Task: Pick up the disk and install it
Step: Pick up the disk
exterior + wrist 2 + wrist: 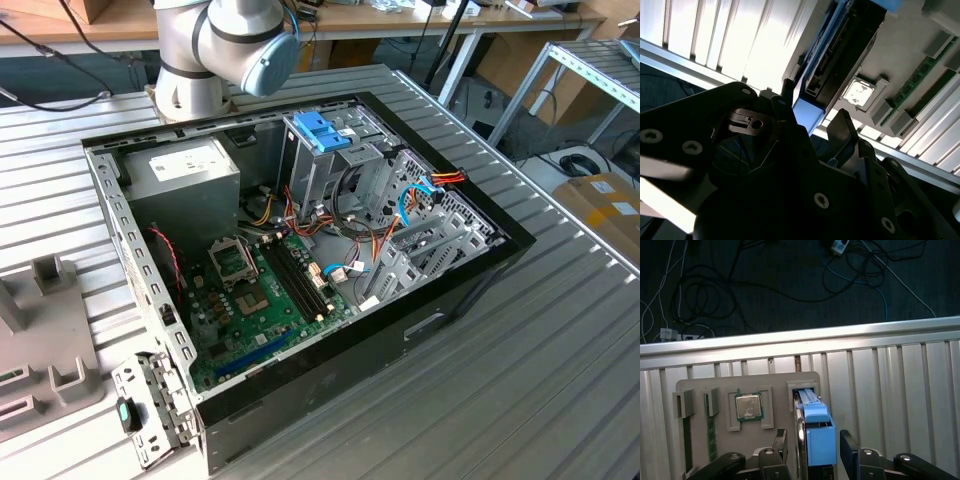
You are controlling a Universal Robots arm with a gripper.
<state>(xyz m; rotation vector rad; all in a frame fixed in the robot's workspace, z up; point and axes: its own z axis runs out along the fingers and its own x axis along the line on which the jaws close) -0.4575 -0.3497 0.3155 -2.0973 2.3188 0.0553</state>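
Blue-framed and silver-metal, the flat rectangular disk (pixel 819 422) stands on edge in a slot of the grey plastic holder tray (pixel 775 382), beside a square processor chip (pixel 748 406), on the ribbed metal counter (pixel 900 390). We see the black gripper (pixel 813 440) straddling it, spread, with gaps either side.

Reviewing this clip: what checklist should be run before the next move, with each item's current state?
1. Disk standing on edge in the grey holder's slot: ok.
2. Gripper straddling the disk: ok, in the first wrist view.
3. Fingers closed on the disk: not ok; gaps show either side.
4. Computer case open on top: ok.
5. Drive cage bay free: cannot tell.
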